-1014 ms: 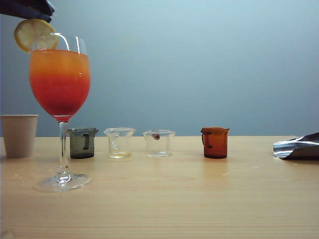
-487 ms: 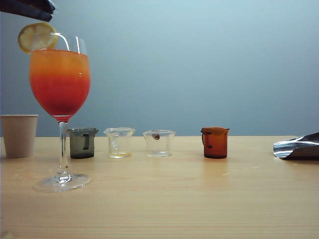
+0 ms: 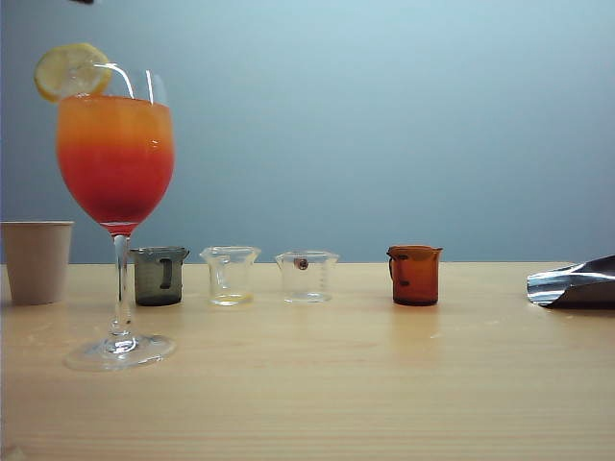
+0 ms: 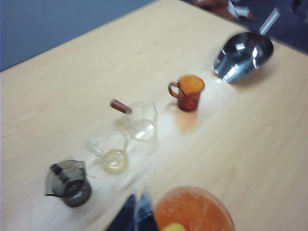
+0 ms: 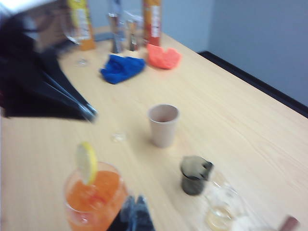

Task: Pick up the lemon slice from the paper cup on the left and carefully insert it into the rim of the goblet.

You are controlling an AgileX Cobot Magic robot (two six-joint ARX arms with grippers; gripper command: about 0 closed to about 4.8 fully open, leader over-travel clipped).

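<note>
Risen clear, left end effector (image 4: 136,214) is closed above lemon slice (image 3: 69,70).

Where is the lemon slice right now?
In the exterior view the lemon slice sits on the rim of the goblet at far left, on its left side above the paper cup, with neither gripper touching it.

Four small beakers (image 3: 231,275) line up behind the goblet (image 3: 116,192); table front lies open.
</note>
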